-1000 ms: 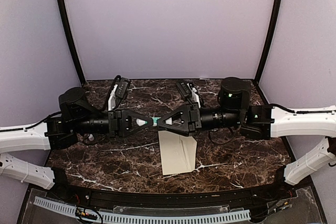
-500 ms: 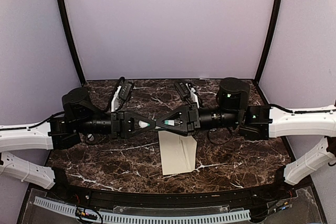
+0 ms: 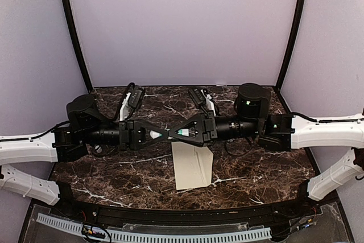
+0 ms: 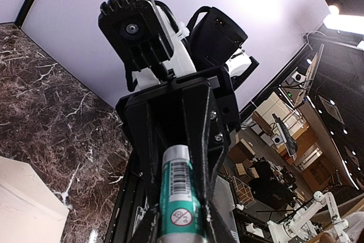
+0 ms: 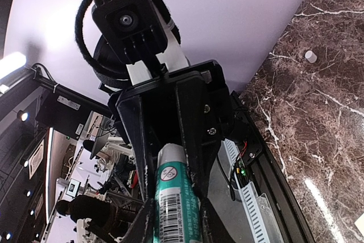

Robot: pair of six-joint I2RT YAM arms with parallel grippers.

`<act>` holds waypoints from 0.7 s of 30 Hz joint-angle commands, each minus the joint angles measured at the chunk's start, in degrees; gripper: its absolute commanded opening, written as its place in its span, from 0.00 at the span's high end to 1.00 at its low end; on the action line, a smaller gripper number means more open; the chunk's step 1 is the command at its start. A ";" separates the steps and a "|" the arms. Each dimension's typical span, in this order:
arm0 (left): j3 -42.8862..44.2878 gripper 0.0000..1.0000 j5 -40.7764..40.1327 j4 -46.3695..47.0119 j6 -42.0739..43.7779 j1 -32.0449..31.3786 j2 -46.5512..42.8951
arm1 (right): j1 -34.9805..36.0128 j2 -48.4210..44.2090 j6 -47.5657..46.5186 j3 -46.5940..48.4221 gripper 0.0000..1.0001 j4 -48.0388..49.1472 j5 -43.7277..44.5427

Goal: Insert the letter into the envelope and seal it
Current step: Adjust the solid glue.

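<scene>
A teal glue stick (image 3: 170, 134) hangs level above the table's middle, held from both ends. My left gripper (image 3: 161, 134) is shut on one end; in the left wrist view the tube (image 4: 181, 194) sits between its fingers (image 4: 149, 220). My right gripper (image 3: 178, 134) faces it and is shut on the other end of the tube (image 5: 173, 197). Below them the cream envelope (image 3: 191, 165) lies flat on the marble, its far edge hidden under the grippers. One corner of the envelope (image 4: 23, 203) shows in the left wrist view. The letter is hidden.
The dark marble table (image 3: 114, 174) ends in a black front rail with a white slotted strip (image 3: 170, 234). A small white cap-like piece (image 5: 310, 56) lies on the marble. Lilac walls close off the back and sides.
My right gripper has closed its fingers onto the glue stick. The left arm shifted slightly right, so less of the teal tube shows between the grippers. The envelope has not moved.
</scene>
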 commanded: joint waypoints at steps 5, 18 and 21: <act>-1.05 0.44 -3.41 1.45 -1.73 -0.02 -0.68 | -0.13 -2.38 -0.42 -0.40 0.81 1.21 4.30; -1.69 0.54 -5.04 0.99 -4.01 0.32 -2.77 | -0.75 -3.78 -1.12 -1.21 0.82 -0.94 4.57; -1.62 0.58 -4.44 1.14 -4.46 0.41 -2.49 | -0.75 -3.50 -1.28 -0.98 0.82 -1.38 4.30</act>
